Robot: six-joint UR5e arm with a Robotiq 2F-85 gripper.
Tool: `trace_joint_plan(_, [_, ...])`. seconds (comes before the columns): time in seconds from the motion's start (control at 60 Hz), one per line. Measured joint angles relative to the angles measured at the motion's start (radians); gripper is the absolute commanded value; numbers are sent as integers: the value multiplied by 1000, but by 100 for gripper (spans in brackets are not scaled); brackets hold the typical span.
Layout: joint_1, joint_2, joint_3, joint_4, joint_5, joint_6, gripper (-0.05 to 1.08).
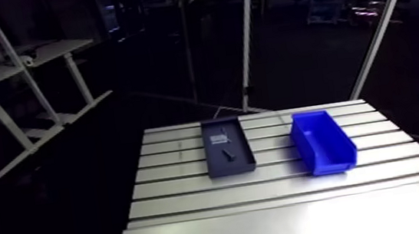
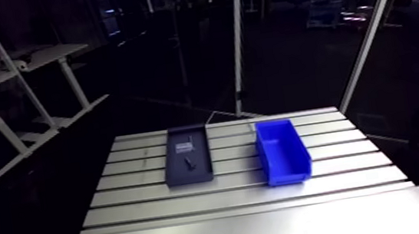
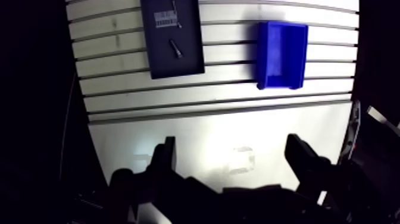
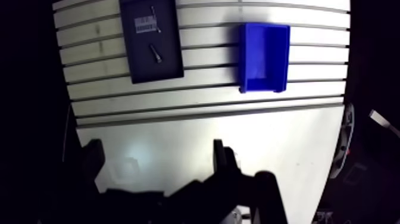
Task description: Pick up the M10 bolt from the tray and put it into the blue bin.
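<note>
Here, tray (image 1: 232, 167) and blue bin (image 1: 334, 162) sit apart on the slotted table (image 1: 273, 226).

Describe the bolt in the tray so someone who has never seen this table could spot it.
On the slotted table, find the dark tray beside the blue bin. The bolt lies near the tray's middle. It is a short dark piece, unlike the flat white label at one end.

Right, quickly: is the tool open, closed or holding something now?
Tool: open, holding nothing; the bolt lies in the tray, ahead of it.
</note>
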Motion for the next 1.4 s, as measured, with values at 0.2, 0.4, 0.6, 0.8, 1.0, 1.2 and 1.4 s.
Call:
trace_joint_plan(0.2, [2,0,0,0,2,0,0])
trace_joint_plan(0.4, [7,0,-1,0,4,0,0])
trace_joint_plan(0.6, [12,-1,-1,-1,4,0,0])
trace_joint_plan(0.8, [14,0,1,-1,3,1,0])
trace_joint_plan(1.0, [19,4,7,-5,0,4,0])
trace_joint_plan(1.2, [40,9,23,-48,-4,3,0])
trace_joint_plan(1.4, [55,21,42,-83,-6,1,0])
